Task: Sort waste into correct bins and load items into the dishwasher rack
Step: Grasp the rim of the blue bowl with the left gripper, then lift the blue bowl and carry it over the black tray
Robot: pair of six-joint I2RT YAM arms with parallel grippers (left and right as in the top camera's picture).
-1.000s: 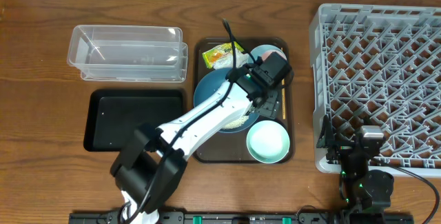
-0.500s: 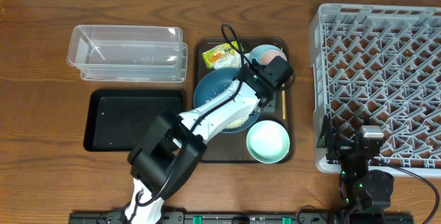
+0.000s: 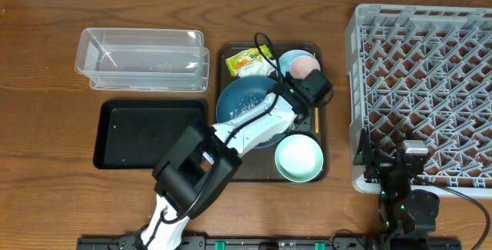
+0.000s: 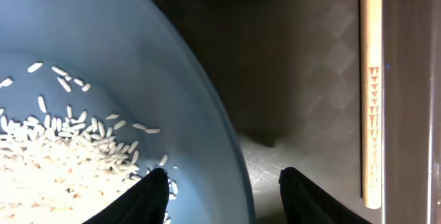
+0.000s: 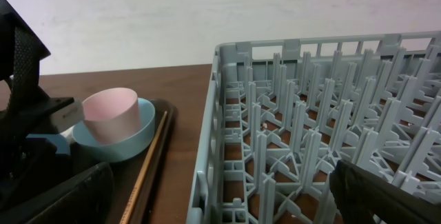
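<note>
While I was standing by the desk [image 3: 46, 88], the left end effector [image 4: 227, 196] hung low over the brown rectangular serving tray [image 3: 234, 165], right at the right-hand edge of the big dark-blue round bowl [image 3: 242, 100]. Its two fingers were spread open with nothing in them, and from the wrist view the bowl's rim ran up between them: one finger inside, by the loose white rice grains [image 4: 62, 148], the other outside over bare tray.

So the bowl sat mostly to the left of that end effector. To the right, apart from the bowl and against the tray's right wall, lay the thin wooden chopstick [image 4: 371, 93], with its long axis running along the tray's long side, away from the robot.

My guess is a rim pinch on the bowl came next, since closing there would catch the wall. It'd have to stay level, or the rice goes everywhere.

The right end effector [image 5: 220, 196] was parked at the near corner of the grey plastic lattice dishwasher rack [image 3: 423, 88], fingers looking wide apart, well away from the bowl. The left arm was clearly the nearer one.
</note>
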